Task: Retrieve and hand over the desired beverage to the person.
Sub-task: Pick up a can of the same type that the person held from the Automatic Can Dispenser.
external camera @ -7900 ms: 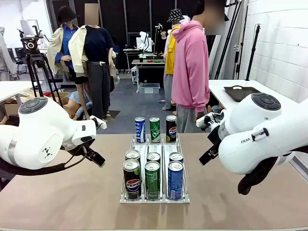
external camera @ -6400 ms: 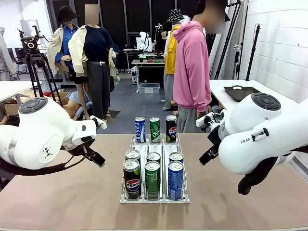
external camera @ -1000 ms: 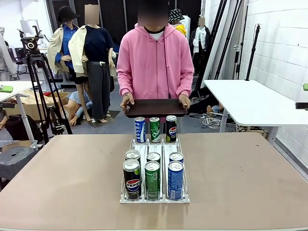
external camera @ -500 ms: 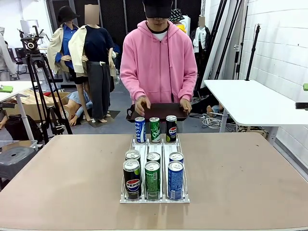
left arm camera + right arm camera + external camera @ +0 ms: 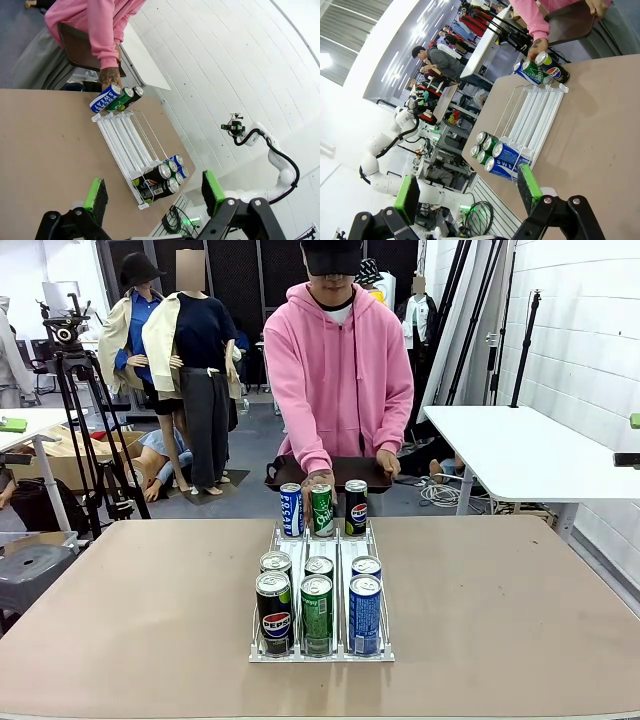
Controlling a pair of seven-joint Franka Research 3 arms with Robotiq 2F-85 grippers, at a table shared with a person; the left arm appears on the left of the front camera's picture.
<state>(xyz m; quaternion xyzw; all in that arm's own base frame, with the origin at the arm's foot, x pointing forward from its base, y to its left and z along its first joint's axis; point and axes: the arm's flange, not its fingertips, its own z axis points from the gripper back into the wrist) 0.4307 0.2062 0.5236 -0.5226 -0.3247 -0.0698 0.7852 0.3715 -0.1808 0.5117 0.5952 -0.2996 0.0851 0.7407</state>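
Resting atop far-row green soda can (image 5: 321, 512) in wire rack (image 5: 320, 543): person's hand (image 5: 320, 479); left gripper (image 5: 154, 196), right gripper (image 5: 467, 191) both spread, empty.

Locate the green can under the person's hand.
In the front view, the green can stands in the middle of the far row of the rack, between the blue can on its left and the black Pepsi can on its right, with the person's hand on top.

a tan table (image 5: 130, 610) carries a white three-lane wire rack (image 5: 322, 654) at its middle, running toward the far edge; six cans (image 5: 317, 605) crowd its near end, three cans (image 5: 321, 508) stand at its far end.
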